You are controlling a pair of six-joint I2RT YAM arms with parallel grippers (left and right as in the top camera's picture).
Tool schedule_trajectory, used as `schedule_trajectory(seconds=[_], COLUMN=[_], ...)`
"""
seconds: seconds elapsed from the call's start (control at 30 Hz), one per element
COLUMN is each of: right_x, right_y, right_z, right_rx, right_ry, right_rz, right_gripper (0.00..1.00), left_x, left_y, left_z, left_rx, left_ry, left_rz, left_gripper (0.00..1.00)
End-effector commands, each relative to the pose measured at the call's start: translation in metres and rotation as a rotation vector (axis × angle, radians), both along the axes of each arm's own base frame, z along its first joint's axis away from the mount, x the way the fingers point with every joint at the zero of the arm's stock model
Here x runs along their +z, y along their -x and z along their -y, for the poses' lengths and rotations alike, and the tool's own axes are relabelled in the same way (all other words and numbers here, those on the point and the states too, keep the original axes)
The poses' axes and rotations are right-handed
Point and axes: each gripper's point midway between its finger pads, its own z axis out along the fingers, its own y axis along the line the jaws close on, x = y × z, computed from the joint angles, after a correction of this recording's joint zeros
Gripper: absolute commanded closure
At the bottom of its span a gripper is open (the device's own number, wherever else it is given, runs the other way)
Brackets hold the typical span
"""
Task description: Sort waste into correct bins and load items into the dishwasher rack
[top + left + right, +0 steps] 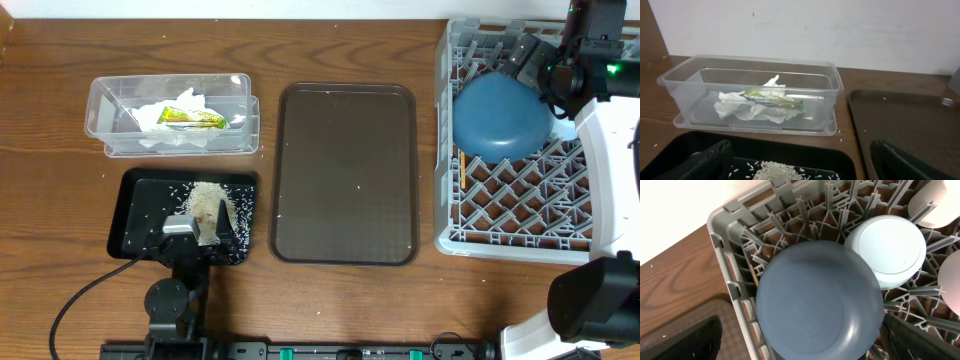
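Clear tub (100, 120): left of the brown tray (345, 170), tissue (160, 112) and wrapper (190, 118) inside.
Black tray (140, 215): also left, holds rice (205, 195).
Left gripper (208, 232): over black tray, wide, empty.
Grey rack (445, 130): right of brown tray, blue bowl (500, 118) inside.
Right gripper (800, 342): over bowl, wide, empty.

looks to me like a robot lab bench, not a real kitchen: wood-grain table (50, 60) against a plain white wall (840, 30), black mounting rail (330, 352) along the front edge, loose black cable (75, 295) across the wood, grey dish rack (447, 150) set straight on the tabletop.
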Motion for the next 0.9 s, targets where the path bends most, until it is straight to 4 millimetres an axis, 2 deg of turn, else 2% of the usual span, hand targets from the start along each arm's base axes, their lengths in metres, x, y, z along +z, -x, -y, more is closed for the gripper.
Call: schedule_trajectory(seconds=[0.0, 0.17, 0.4, 0.6, 0.73, 0.87], right_x=[0.004, 0.017, 0.045, 0.058, 0.048, 0.017], right_y=[0.002, 0.015, 0.057, 0.065, 0.065, 0.081], right_z=[-0.001, -0.001, 0.004, -0.008, -0.024, -0.038], right_rx=[-0.007, -0.009, -0.005, 0.020, 0.059, 0.093], right_ry=[-0.004, 0.001, 0.067, 0.073, 0.078, 0.076], right_rz=[0.009, 0.012, -0.008, 0.096, 0.218, 0.291], right_gripper=[0.01, 0.01, 0.01, 0.01, 0.01, 0.01], left_x=[-0.017, -0.017, -0.017, -0.017, -0.017, -0.017], left_y=[0.001, 0.001, 0.001, 0.001, 0.001, 0.001], left_z=[-0.001, -0.001, -0.001, -0.001, -0.001, -0.001], left_rx=[-0.001, -0.001, -0.001, -0.001, -0.001, -0.001], left_ry=[-0.021, -0.021, -0.021, -0.021, -0.021, -0.021], left_rz=[-0.052, -0.052, -0.052, -0.052, -0.052, -0.052], left_gripper=[0.10, 0.11, 0.10, 0.10, 0.10, 0.10])
